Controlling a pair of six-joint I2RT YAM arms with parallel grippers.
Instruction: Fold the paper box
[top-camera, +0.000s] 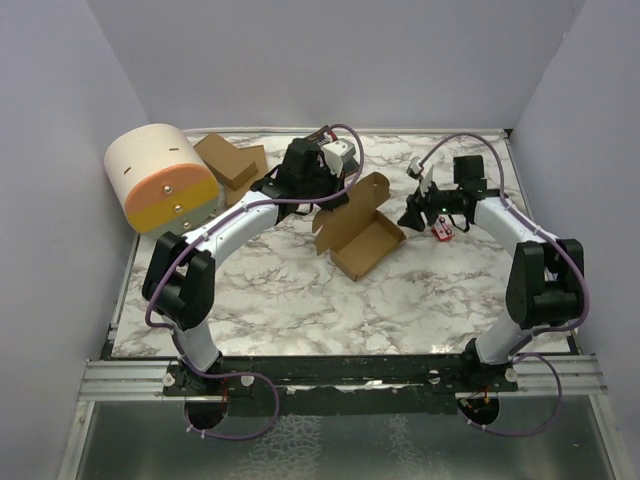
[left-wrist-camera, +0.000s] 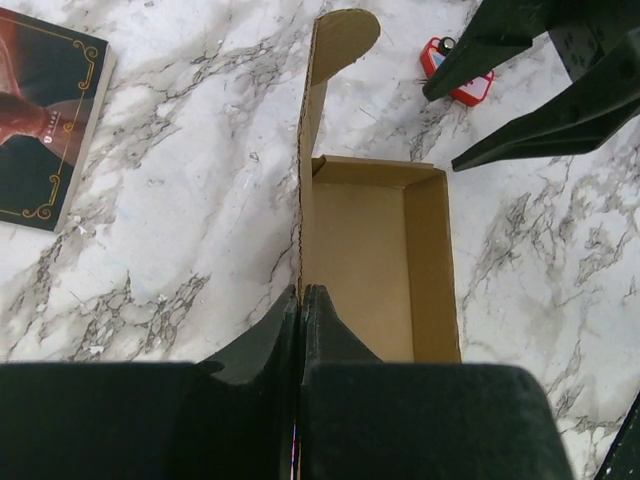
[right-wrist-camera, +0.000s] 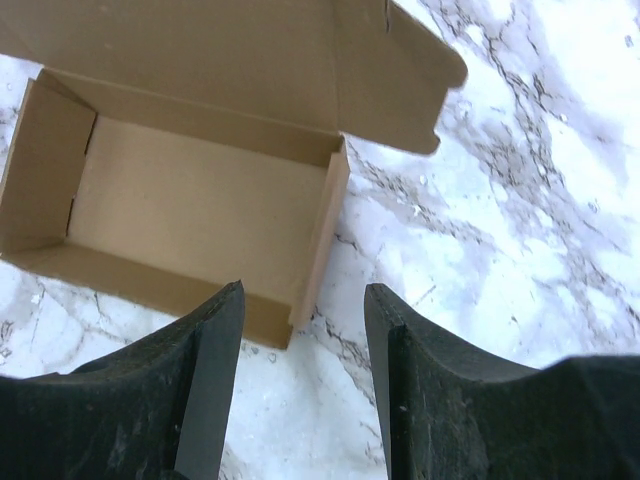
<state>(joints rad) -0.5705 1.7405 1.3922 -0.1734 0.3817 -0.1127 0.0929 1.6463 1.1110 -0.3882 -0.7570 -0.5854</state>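
Note:
The paper box (top-camera: 365, 243) is a brown cardboard tray with its lid (top-camera: 350, 205) standing up along the far-left side. My left gripper (top-camera: 325, 207) is shut on the lid's edge. In the left wrist view the lid (left-wrist-camera: 306, 150) runs edge-on out of the pinched fingertips (left-wrist-camera: 302, 293), with the tray (left-wrist-camera: 375, 270) to its right. My right gripper (top-camera: 415, 212) hovers open just right of the box. In the right wrist view the tray's near corner (right-wrist-camera: 300, 300) lies just past the left finger (right-wrist-camera: 215, 350), and nothing is between the fingers.
A cream and orange cylinder (top-camera: 160, 180) stands at the back left, with flat brown cardboard pieces (top-camera: 232, 160) beside it. A small red object (top-camera: 440, 232) lies under the right gripper. A dark-covered book (left-wrist-camera: 45, 120) lies behind the box.

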